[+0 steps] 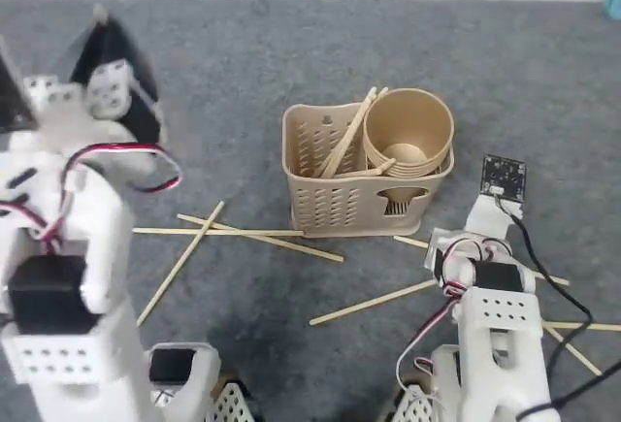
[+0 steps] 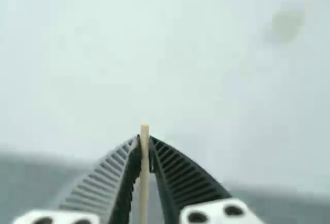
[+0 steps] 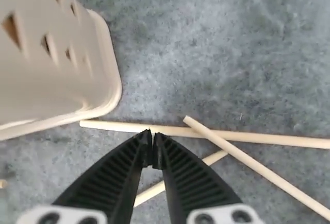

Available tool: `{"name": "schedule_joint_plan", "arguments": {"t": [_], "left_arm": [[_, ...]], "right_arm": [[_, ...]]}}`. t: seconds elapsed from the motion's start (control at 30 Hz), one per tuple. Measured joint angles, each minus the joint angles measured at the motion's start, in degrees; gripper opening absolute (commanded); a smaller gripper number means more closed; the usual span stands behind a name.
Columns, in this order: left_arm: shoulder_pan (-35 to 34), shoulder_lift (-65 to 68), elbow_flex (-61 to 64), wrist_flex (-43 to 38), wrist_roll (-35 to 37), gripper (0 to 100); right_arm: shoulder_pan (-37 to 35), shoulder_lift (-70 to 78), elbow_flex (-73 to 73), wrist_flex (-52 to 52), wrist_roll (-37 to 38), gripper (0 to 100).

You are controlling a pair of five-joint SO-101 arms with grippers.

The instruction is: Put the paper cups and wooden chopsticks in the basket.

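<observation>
left claw [image 2: 144,149] pinching one wooden chopstick [image 2: 144,131], raised at 10 o'clock of the basket [image 1: 340,204] | right claw [image 3: 153,149] pressed together, empty, tips just over a loose chopstick [image 3: 232,135] beside the basket | paper cups [image 1: 408,136] nested in the basket, couple sticks [image 1: 342,148] in there too | more loose sticks [image 1: 233,233] on the carpet [image 1: 291,53] at its 8 and 5 o'clock

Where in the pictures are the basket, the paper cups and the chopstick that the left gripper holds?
basket [image 1: 335,199], high view, on its slotted front wall.
paper cups [image 1: 422,121], high view, on the top cup's inner wall.
held chopstick [image 2: 144,152], left wrist view, on its shaft below the tip.
</observation>
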Motion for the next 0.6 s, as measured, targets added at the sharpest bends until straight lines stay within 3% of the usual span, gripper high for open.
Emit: {"name": "schedule_joint_plan", "arguments": {"t": [0.1,0.27,0.47,0.6], "left_arm": [[5.89,0.0,0.0,-9.23,3.96,1],[12.92,0.0,0.0,-12.48,5.36,1],[19.08,0.0,7.82,-14.07,0.0,1],[20.04,0.0,18.9,-21.45,-2.2,1]], "right_arm": [[0.0,0.0,1.41,-1.23,0.0,2.6],[-0.09,0.0,1.49,-1.67,0.0,2.6],[-1.23,0.0,1.49,-1.67,0.0,2.6],[-1.14,0.0,1.49,-1.67,1.32,2.6]]}}
